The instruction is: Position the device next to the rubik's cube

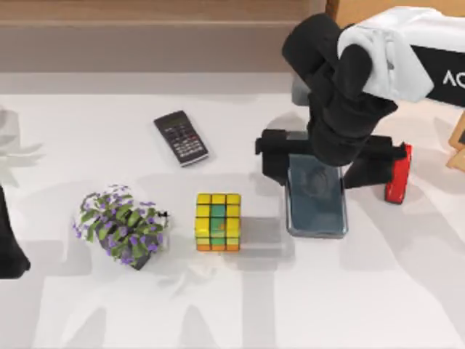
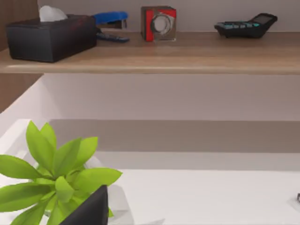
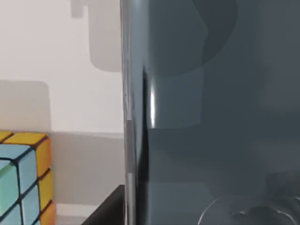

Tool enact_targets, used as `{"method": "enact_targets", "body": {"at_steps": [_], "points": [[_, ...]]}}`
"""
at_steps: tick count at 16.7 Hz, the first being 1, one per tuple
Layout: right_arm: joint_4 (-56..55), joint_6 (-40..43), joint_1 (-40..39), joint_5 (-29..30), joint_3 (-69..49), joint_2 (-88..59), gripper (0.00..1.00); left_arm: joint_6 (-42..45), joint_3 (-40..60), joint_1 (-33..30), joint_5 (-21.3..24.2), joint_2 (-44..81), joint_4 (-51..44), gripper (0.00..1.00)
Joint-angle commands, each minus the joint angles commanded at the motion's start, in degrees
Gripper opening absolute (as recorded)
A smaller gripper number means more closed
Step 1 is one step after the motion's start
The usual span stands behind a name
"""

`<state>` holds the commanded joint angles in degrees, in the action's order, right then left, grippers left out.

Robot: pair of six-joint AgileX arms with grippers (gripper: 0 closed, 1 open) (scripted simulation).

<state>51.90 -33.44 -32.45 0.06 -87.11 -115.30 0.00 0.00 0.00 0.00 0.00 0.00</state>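
Top view: the right arm's pincer [image 1: 323, 156] is at the far end of the flat phone-like device [image 1: 316, 196] with a shiny dark blue-grey screen. The device is seen against the white counter [image 1: 363, 291], just right of the small yellow, green and orange rubik's cube [image 1: 218, 222], with a gap between them. Whether the pincer is spread or pinching the device cannot be told. A black calculator [image 1: 181, 137] lies farther back, and a purple flower plant [image 1: 120, 225] sits left of the cube. The left arm [image 1: 9, 240] is parked at the left edge.

Left wrist view: a green leafy plant [image 2: 56, 176] stands near a wooden shelf [image 2: 154, 58].

Right wrist view: the device's glossy screen [image 3: 211, 117] is close up, with the cube [image 3: 23, 178] beside it.
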Motion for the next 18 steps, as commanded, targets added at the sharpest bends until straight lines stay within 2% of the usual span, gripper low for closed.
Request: {"method": "enact_targets", "body": {"at_steps": [5, 11, 18], "points": [[-0.5, 0.1, 0.1, 0.3, 4.6, -5.3, 0.0, 0.0, 0.0, 0.0, 0.0, 0.0, 0.0, 1.0], [-0.5, 0.1, 0.1, 0.3, 4.7, -5.4, 0.0, 0.0, 0.0, 0.0, 0.0, 0.0, 0.0, 1.0], [-0.5, 0.1, 0.1, 0.3, 4.7, -5.4, 0.53, 0.0, 0.0, 0.0, 0.0, 0.0, 0.0, 1.0]]}}
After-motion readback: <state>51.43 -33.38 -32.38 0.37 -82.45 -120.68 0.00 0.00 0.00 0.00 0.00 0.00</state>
